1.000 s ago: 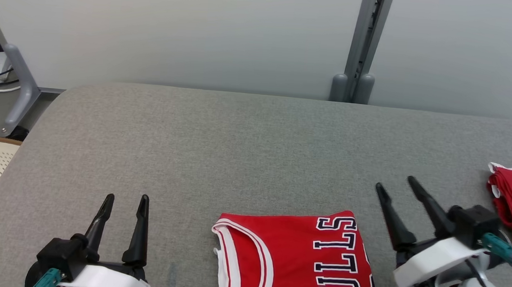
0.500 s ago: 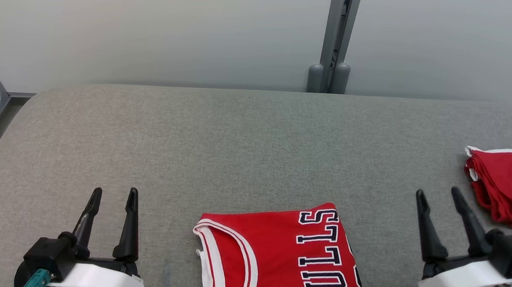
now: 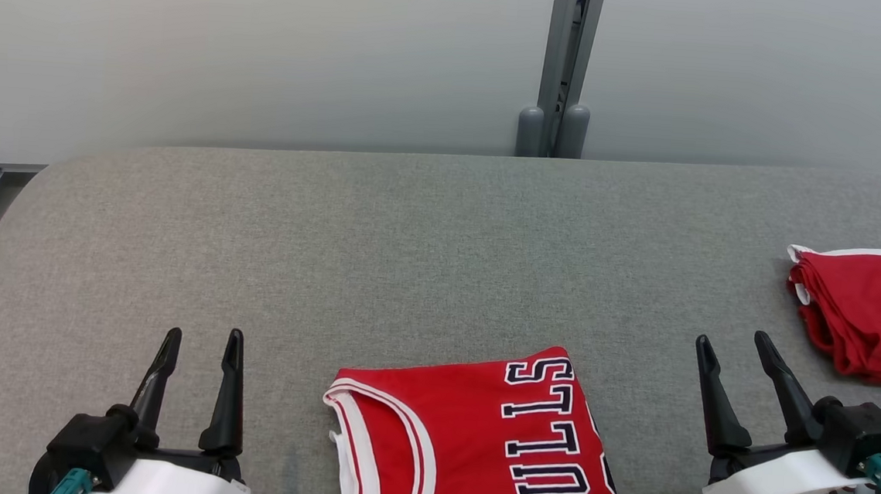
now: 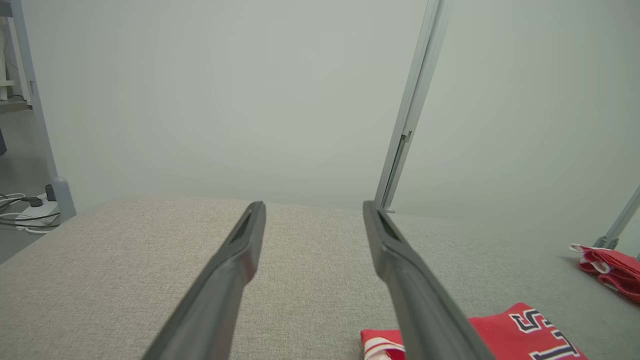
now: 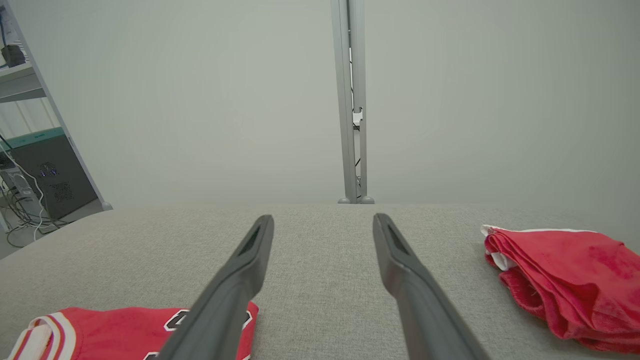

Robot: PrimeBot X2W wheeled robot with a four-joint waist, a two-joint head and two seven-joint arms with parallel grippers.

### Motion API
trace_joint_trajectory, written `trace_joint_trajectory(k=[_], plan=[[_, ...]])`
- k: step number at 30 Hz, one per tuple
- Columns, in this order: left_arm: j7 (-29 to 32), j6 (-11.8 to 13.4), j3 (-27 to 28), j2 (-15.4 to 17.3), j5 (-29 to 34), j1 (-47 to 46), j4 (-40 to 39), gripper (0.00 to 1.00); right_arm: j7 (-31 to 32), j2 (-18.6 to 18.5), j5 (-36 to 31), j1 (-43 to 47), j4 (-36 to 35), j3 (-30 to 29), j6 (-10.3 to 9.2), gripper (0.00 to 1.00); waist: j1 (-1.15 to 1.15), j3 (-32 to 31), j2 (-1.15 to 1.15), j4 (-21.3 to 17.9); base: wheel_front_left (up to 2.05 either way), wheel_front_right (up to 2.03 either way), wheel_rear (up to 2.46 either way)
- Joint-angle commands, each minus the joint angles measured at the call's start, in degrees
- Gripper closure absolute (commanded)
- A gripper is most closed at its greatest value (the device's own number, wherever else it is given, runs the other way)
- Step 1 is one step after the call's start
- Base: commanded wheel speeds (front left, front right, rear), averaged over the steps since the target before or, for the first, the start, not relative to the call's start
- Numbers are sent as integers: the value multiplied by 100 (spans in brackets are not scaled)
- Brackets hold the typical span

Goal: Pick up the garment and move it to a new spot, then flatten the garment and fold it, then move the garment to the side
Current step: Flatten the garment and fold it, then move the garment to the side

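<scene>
Fabric of a grey weave covers the broad surface [image 3: 410, 237] in front of us. Toward its near side, between our two arms, lies the folded red jersey with white trim and dark BULLS lettering [image 3: 473, 443], flat on the cloth with its neckline toward our left. Our left gripper [image 3: 203, 333] sits to the jersey's left, its two long dark fingers spread wide with nothing between them. Our right gripper [image 3: 733, 337] sits to the jersey's right, fingers likewise wide apart and empty. Neither touches the jersey. Beyond our right gripper, near the surface's right edge, rests a second folded red garment with a white hem [image 3: 862, 323]. Behind the surface a grey metal post [image 3: 566, 54] rises against the pale wall [image 3: 268, 49].
</scene>
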Motion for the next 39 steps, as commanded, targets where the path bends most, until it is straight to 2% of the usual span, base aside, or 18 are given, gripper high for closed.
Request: trace_joint_trajectory(k=[1, 14, 17, 23, 28, 34, 39], plan=[[-24, -42, 22, -1, 19, -29, 6, 0, -37, -37, 5, -47, 3, -7, 2, 0, 0, -2, 0, 8, 0, 0, 0], [-24, -98, 47, -51, 112, -36, 81, 0, -39, -60, 20, -4, 31, 56, 2, 0, 0, -19, 0, 78, 0, 0, 0], [-24, -101, 57, -58, 114, -37, 85, 0, 88, -47, 270, -79, 202, 276, 2, 0, 0, -15, 0, 83, 0, 0, 0], [-24, -141, 26, -69, 128, -100, 121, 0, 1211, -254, 1095, -553, 949, 976, 2, 0, 0, -27, 0, 180, 0, 0, 0], [-24, -161, 17, -75, 139, -65, 152, 0, 2216, -295, 1861, -922, 1499, 1237, 2, 0, 0, -47, 0, 375, 0, 0, 0], [-24, -179, -21, -87, 77, -94, 220, 0, 3345, -317, 2407, -1251, 2081, 1442, 2, 0, 0, -47, 0, 655, 0, 0, 0], [-24, -193, -23, -93, 69, -130, 248, 0, 3752, -296, 2661, -1394, 2312, 1523, 2, 0, 0, -15, 0, 820, 0, 0, 0]])
